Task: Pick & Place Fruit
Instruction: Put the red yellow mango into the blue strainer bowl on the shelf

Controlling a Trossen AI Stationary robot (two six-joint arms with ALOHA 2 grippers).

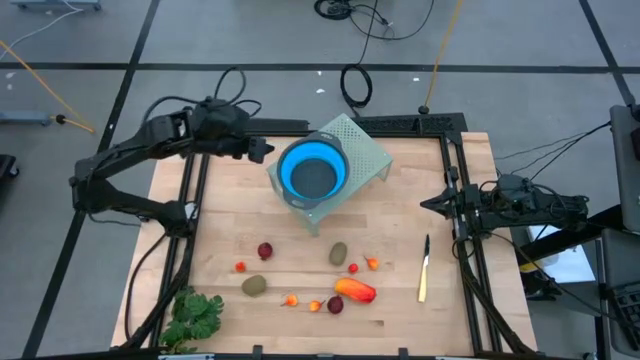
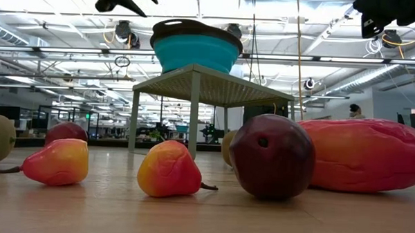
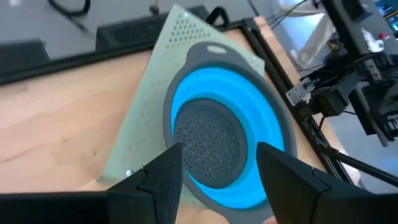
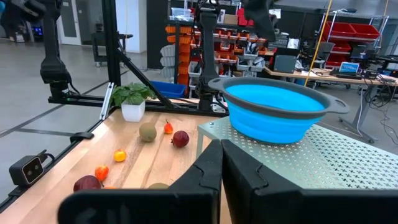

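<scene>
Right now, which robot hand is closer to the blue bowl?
The left. The left gripper hangs open just beside the blue bowl, near its rim. The right gripper waits shut at the table's right edge, farther away.

This is a big workshop. It has red bins (image 4: 348, 31) on shelves. Long lights (image 2: 71, 49) hang up high.

colander (image 1: 313, 172) on rack (image 1: 364, 148), counter (image 1: 220, 215) rear centre | fruit (image 1: 355, 290) scattered along front | knife (image 1: 424, 268) front right | leafy bunch (image 1: 195, 316) front-left corner
</scene>
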